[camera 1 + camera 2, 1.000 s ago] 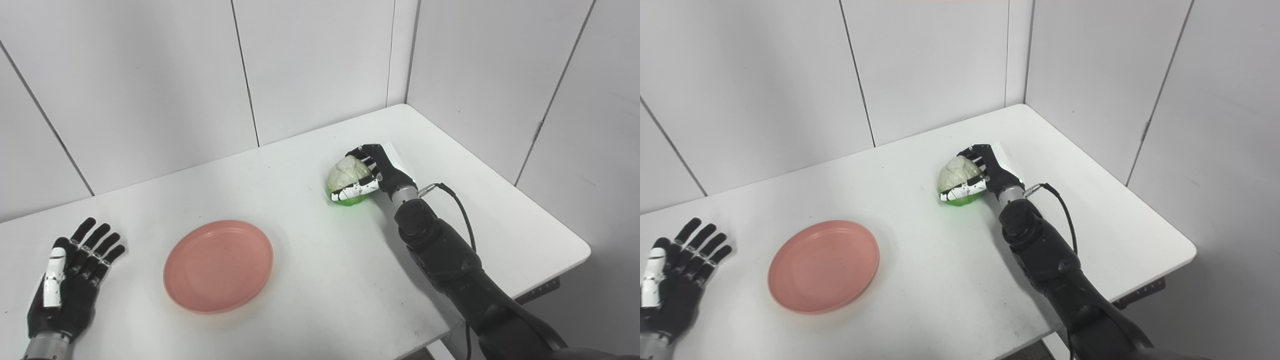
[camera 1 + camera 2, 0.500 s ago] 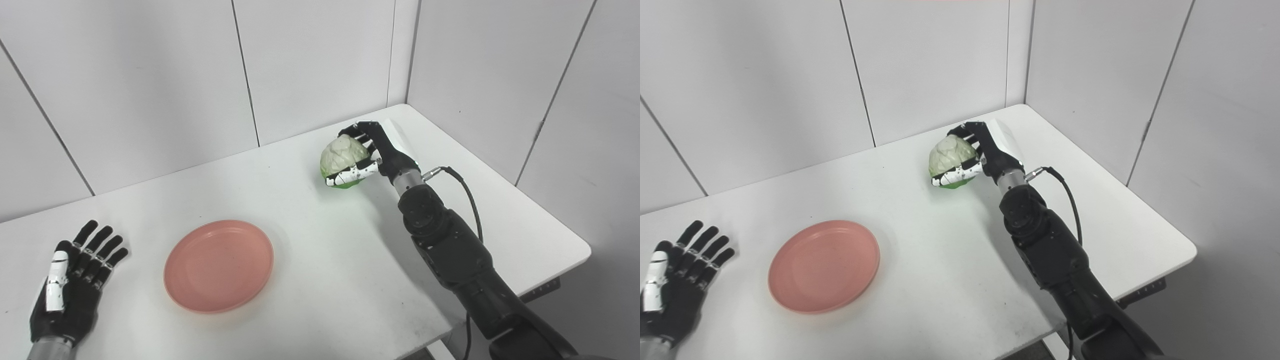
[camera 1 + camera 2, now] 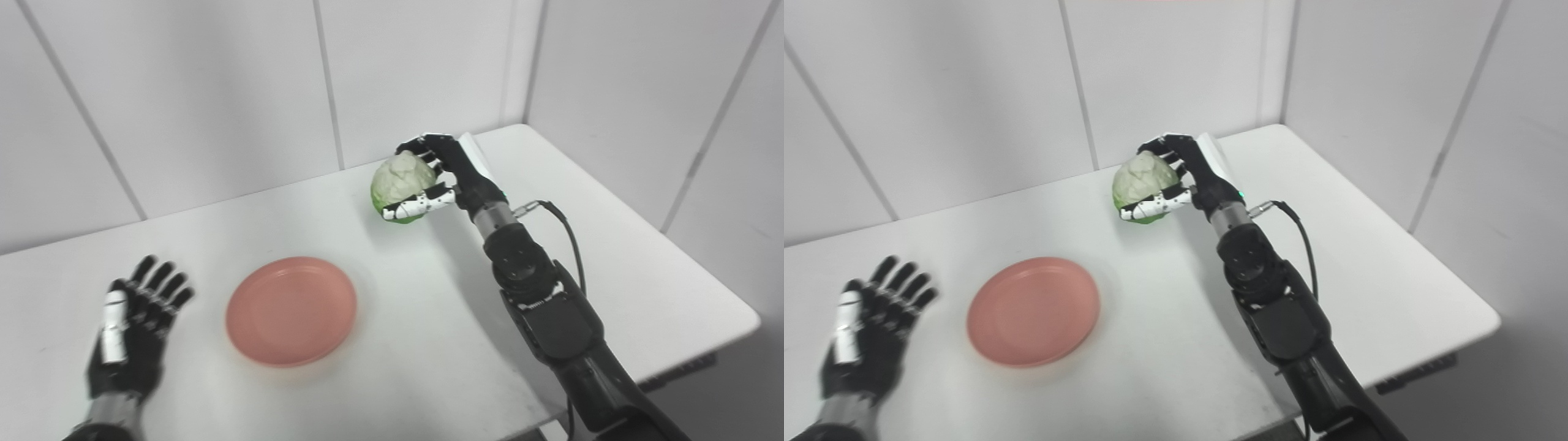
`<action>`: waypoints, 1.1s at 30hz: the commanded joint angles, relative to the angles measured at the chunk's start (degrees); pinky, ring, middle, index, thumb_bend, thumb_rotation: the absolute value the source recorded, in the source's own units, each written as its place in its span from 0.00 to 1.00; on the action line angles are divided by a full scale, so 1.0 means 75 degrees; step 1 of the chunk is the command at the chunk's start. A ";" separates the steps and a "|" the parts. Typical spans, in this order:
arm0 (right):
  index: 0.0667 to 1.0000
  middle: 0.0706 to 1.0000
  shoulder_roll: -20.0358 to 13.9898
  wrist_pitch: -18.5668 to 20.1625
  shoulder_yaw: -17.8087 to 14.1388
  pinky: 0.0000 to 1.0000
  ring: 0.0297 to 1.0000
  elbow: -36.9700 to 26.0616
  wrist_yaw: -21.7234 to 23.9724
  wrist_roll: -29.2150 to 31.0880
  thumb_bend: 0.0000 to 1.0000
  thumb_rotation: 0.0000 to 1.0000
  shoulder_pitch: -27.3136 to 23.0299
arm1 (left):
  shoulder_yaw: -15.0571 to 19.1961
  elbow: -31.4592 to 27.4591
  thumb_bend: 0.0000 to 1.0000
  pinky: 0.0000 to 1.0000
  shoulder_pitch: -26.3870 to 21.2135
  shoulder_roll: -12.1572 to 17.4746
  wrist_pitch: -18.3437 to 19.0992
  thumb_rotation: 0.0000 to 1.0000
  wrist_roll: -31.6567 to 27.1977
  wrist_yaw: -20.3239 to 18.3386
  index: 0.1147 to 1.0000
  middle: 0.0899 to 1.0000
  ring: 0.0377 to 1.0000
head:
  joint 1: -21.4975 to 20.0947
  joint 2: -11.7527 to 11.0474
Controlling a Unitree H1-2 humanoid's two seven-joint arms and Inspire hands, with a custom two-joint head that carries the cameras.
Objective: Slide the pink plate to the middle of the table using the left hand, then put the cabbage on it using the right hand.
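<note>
Across the white table (image 3: 429, 343), the relation we care about runs diagonally: the pink plate (image 3: 291, 310) lies flat at lower centre-left of the frame, empty, while the cabbage (image 3: 401, 184) sits up and to the right of it, well apart. We judge the coming carry must go down and leftward in the picture. Our right hand (image 3: 450, 177) has its fingers (image 3: 422, 204) clamped around the cabbage from the right side, apparently clear of the tabletop. Our left hand (image 3: 131, 327), fingers spread and holding nothing, rests at lower left, just beside the plate.
</note>
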 commanded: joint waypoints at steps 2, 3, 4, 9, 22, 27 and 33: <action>0.48 0.41 0.0193 -0.0431 0.0185 0.34 0.39 -0.0168 0.0051 -0.0016 0.53 0.00 -0.0498 | -0.0157 -0.0185 0.44 0.88 0.0286 -0.0301 0.0752 0.92 0.0260 0.0612 0.87 0.89 0.88 | 0.0339 0.0039; 0.48 0.41 0.0233 -0.0443 0.0224 0.33 0.39 -0.0152 0.0065 -0.0014 0.53 0.00 -0.0500 | -0.0196 -0.0296 0.43 0.88 0.0310 -0.0373 0.0812 0.93 0.0287 0.0715 0.88 0.89 0.89 | 0.0537 0.0067; 0.48 0.41 0.0312 -0.0449 0.0303 0.33 0.39 -0.0127 0.0101 -0.0008 0.53 0.00 -0.0503 | -0.0233 -0.0444 0.42 0.89 0.0340 -0.0453 0.0890 0.95 0.0329 0.0820 0.88 0.90 0.89 | 0.0656 0.0087; 0.49 0.41 0.0642 -0.0650 0.0712 0.34 0.39 0.0101 0.0268 0.0040 0.53 0.00 -0.0489 | -0.0349 -0.0929 0.37 0.93 0.0396 -0.0793 0.1294 1.00 0.0523 0.1327 0.92 0.93 0.91 | 0.1230 0.0165; 0.48 0.41 0.1269 -0.1337 0.1424 0.35 0.40 0.1111 0.0531 -0.0047 0.53 0.00 -0.0515 | -0.0547 -0.0842 0.37 0.96 0.0257 -0.1036 0.1215 1.00 0.0729 0.1516 0.93 0.94 0.93 | 0.1872 0.0322; 0.49 0.41 0.1369 -0.1403 0.1614 0.35 0.39 0.1426 0.0530 -0.0292 0.53 0.00 -0.0507 | -0.0528 -0.0863 0.38 0.94 0.0237 -0.1097 0.1238 1.00 0.0781 0.1564 0.91 0.92 0.91 | 0.1914 0.0376; 0.49 0.40 0.1449 -0.1710 0.1692 0.35 0.38 0.1826 0.0517 -0.0338 0.53 0.00 -0.0453 | -0.0524 -0.0872 0.39 0.94 0.0244 -0.1149 0.1190 1.00 0.0741 0.1535 0.91 0.92 0.92 | 0.1942 0.0433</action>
